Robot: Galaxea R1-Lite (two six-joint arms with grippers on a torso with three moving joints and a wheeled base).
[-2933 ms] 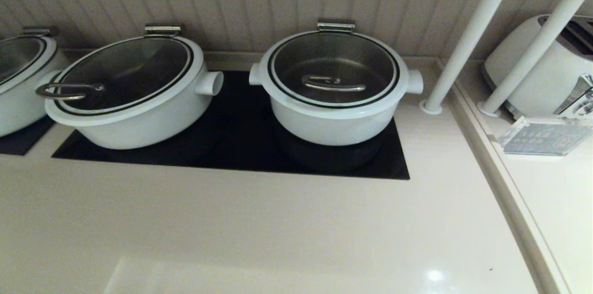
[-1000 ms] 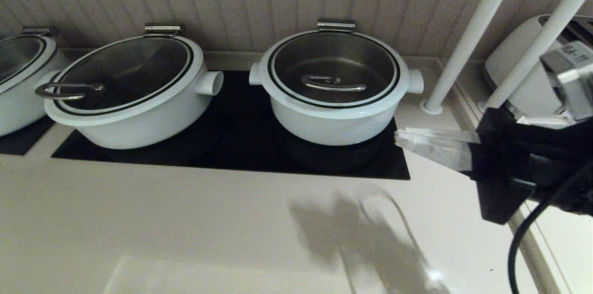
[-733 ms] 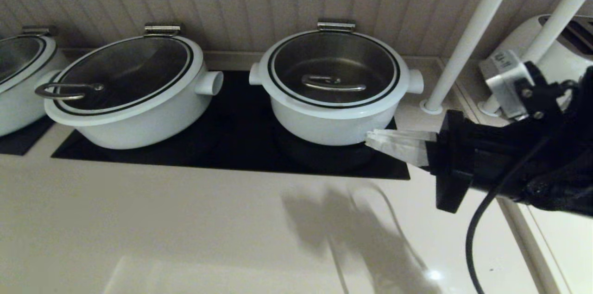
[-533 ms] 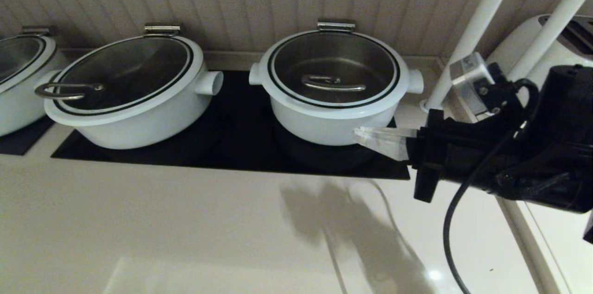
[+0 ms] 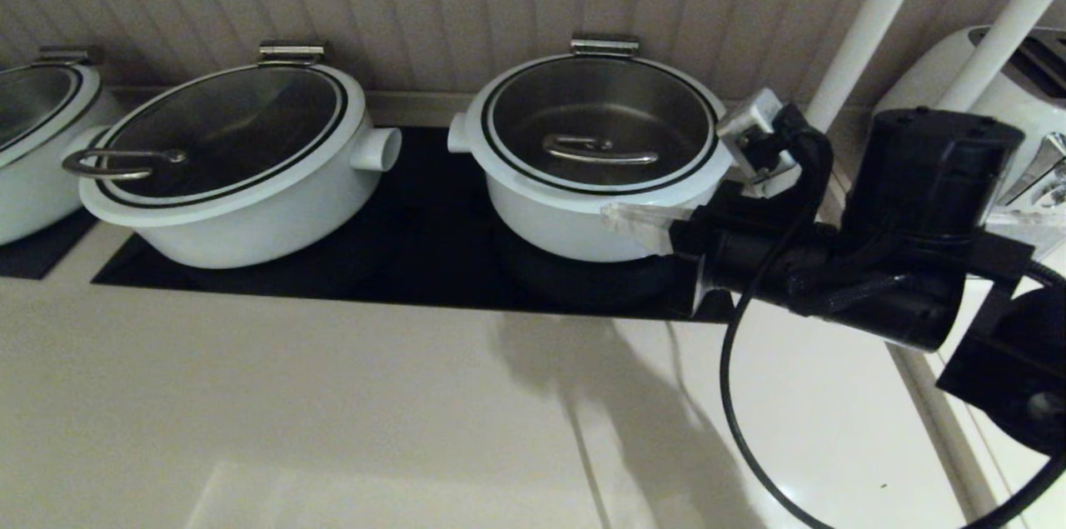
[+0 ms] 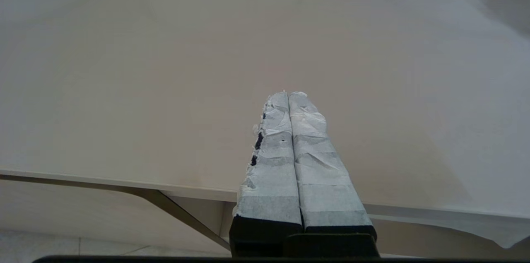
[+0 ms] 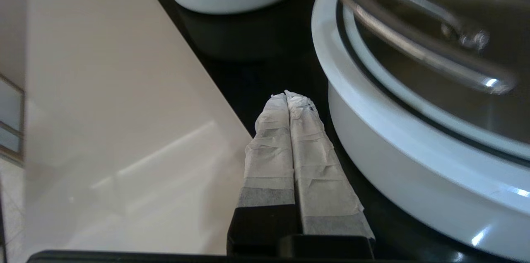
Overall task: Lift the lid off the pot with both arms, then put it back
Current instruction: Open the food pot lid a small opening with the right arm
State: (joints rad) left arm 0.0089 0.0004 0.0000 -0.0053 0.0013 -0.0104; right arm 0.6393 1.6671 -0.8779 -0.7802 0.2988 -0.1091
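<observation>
A white pot [image 5: 583,221] stands on the black cooktop [image 5: 433,262] at centre, with a glass lid [image 5: 666,108] and a metal handle [image 5: 598,150] on it. My right gripper [image 5: 606,216] is shut and empty, pointing left, its tips by the pot's front right wall below the rim. In the right wrist view the shut gripper [image 7: 287,94] lies beside the pot wall [image 7: 397,163], with the lid handle [image 7: 418,47] above. My left gripper [image 6: 287,93] is shut and empty over the bare counter near its front edge; it is out of the head view.
A second lidded white pot [image 5: 241,179] stands left on the cooktop, a third [image 5: 33,146] at the far left. Two white poles [image 5: 866,29] and a toaster [image 5: 1024,79] stand at the right. The beige counter [image 5: 333,412] spreads in front.
My right arm has come in from the right and moved left and up toward the centre pot, its tips now at the pot's front right wall. The pots and lids have not moved.
</observation>
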